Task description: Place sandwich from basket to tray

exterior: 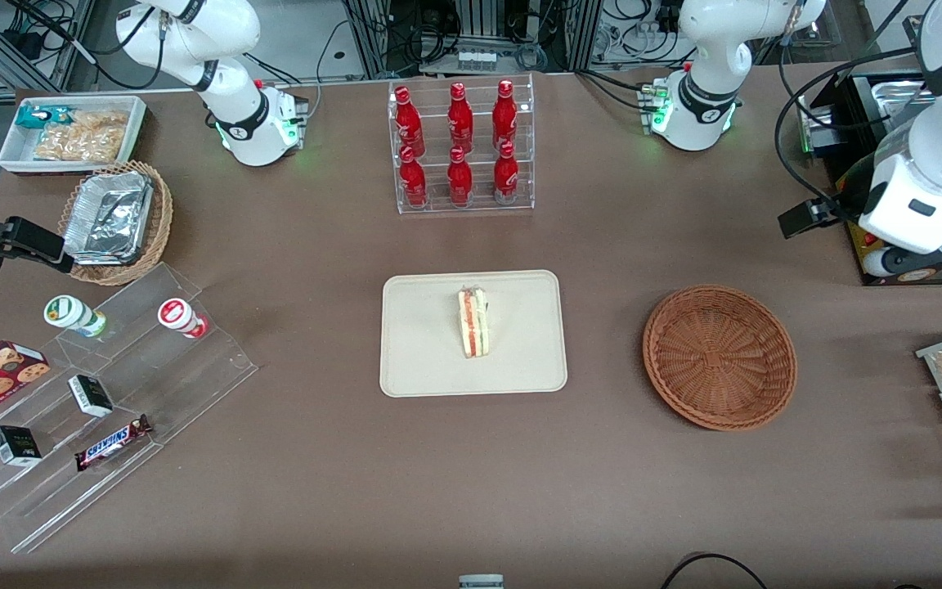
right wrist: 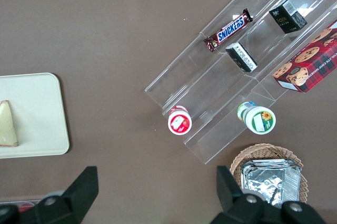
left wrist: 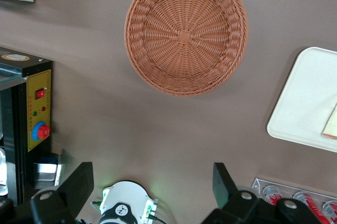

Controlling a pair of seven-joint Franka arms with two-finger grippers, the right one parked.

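Sandwich [exterior: 473,321] stands layered-edge up on tray [exterior: 422,360]; hand [left wrist: 152,187] spread wide above table.

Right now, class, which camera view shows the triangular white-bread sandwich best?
The front view: the sandwich lies whole on the cream tray, filling visible. Both wrist views catch only part. The open gripper hangs high, near the working arm's base.
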